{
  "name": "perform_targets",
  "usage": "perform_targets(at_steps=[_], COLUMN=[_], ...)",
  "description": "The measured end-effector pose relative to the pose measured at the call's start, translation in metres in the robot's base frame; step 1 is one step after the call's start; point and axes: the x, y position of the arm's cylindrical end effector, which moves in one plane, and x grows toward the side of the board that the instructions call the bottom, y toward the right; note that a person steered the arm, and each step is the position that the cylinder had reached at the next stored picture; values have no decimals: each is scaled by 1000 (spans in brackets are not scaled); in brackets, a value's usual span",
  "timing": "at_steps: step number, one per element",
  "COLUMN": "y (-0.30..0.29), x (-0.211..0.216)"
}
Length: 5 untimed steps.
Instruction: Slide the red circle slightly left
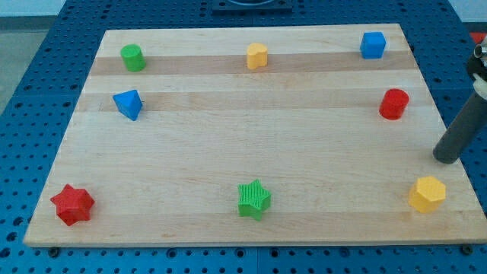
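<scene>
The red circle (394, 103) sits on the wooden board (251, 144) near the view's right edge, a little above mid-height. My tip (447, 158) is at the end of the dark rod at the far right. It is below and to the right of the red circle, apart from it, and above the yellow hexagon (427, 193).
A blue cube (373, 45) is at the top right and a yellow block (257, 55) at top centre. A green cylinder (133, 58) and a blue triangle (128, 104) are at upper left. A red star (72, 204) and a green star (254, 199) lie near the bottom.
</scene>
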Motion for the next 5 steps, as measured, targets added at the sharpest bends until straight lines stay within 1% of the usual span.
perform_targets(at_steps=[1,2,4,5], y=[6,5,4,-11], x=[-8,-85,-86,-86])
